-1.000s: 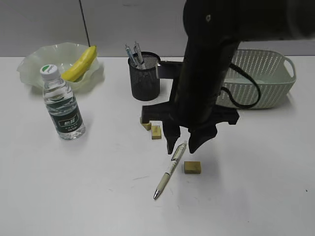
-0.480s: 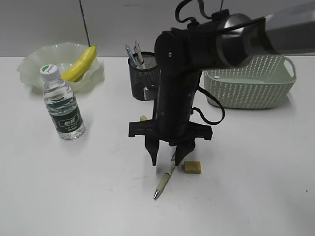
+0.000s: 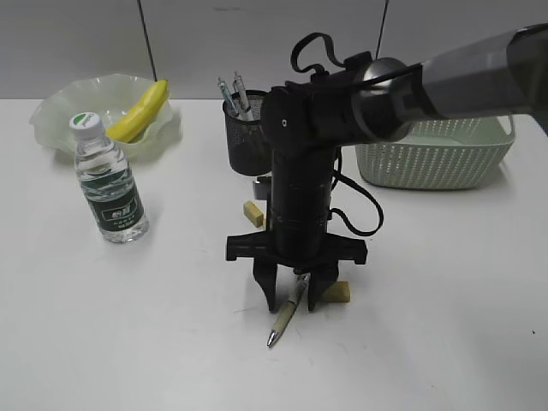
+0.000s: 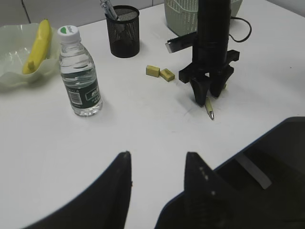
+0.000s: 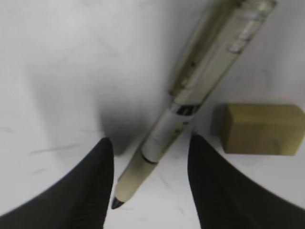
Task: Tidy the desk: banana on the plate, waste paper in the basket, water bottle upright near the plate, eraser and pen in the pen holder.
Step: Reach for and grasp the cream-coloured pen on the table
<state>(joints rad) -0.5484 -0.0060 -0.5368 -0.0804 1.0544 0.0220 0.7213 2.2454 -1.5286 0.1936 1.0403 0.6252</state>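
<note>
My right gripper [image 3: 294, 302] points straight down, open, its tips on the desk [image 3: 154, 342] either side of the pale pen [image 3: 286, 318] lying there. Close up, the pen [image 5: 209, 52] runs slantwise between the fingers of the right gripper [image 5: 148, 139] without being clamped. One tan eraser [image 3: 342, 293] lies just right of the jaws, another [image 3: 253, 213] behind them. The banana [image 3: 141, 110] rests in the plate [image 3: 60, 111], and the water bottle [image 3: 109, 184] stands upright beside it. Several pens stick out of the pen holder [image 3: 251, 137]. My left gripper [image 4: 158, 156] hovers open and empty. No waste paper shows.
The basket [image 3: 445, 154] stands at the back right, behind the right arm. From the left wrist, the bottle [image 4: 80, 78] is ahead on the left, with two erasers [image 4: 153, 71] and the right gripper [image 4: 208, 98] further right.
The right arm came down over the pen. Its jaws now straddle the pen at the desk and stand a little wider. The left gripper has not changed.
</note>
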